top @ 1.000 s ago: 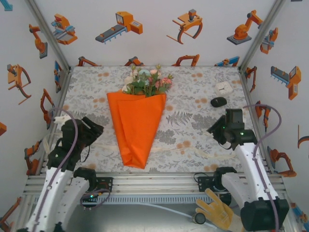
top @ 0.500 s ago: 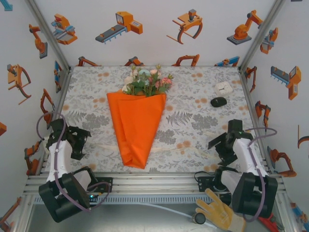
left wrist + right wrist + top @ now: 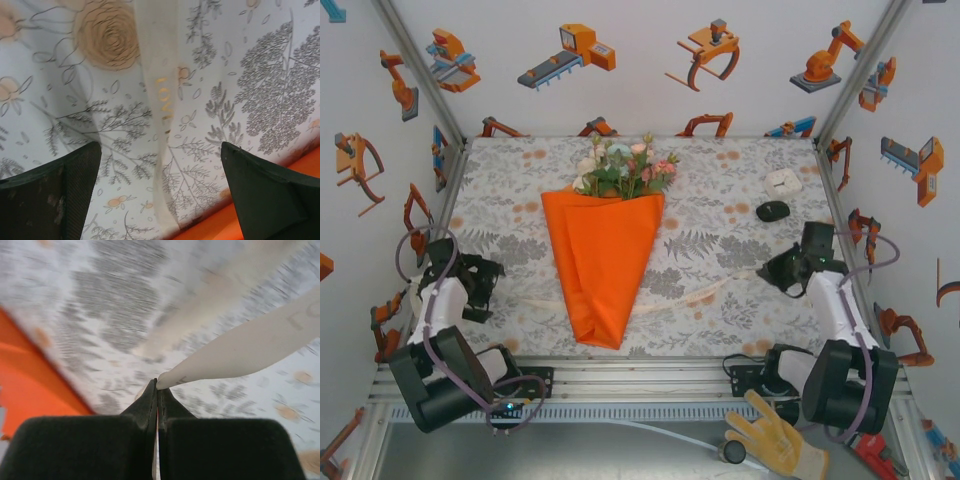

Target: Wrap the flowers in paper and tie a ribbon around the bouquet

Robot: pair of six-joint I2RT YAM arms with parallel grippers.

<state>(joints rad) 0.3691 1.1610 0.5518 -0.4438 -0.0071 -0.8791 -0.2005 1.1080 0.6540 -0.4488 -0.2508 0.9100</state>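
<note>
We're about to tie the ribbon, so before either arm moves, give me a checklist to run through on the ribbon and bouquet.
1. Grip of right hand on ribbon: ok, shut on it.
2. Grip of left hand on ribbon: not ok, open, ribbon lying between its fingers.
3. Seating of flowers in paper cone: ok.
4. Ribbon across cone's top: not ok, none shows there.
5. Cone staying closed unaided: ok.

White walls w/ orange robot cartoons on 3 sides. Alu posts at far corners. Worktop: grey-leaf, peach-flower print. Metal rail along near edge. Even light.
</note>
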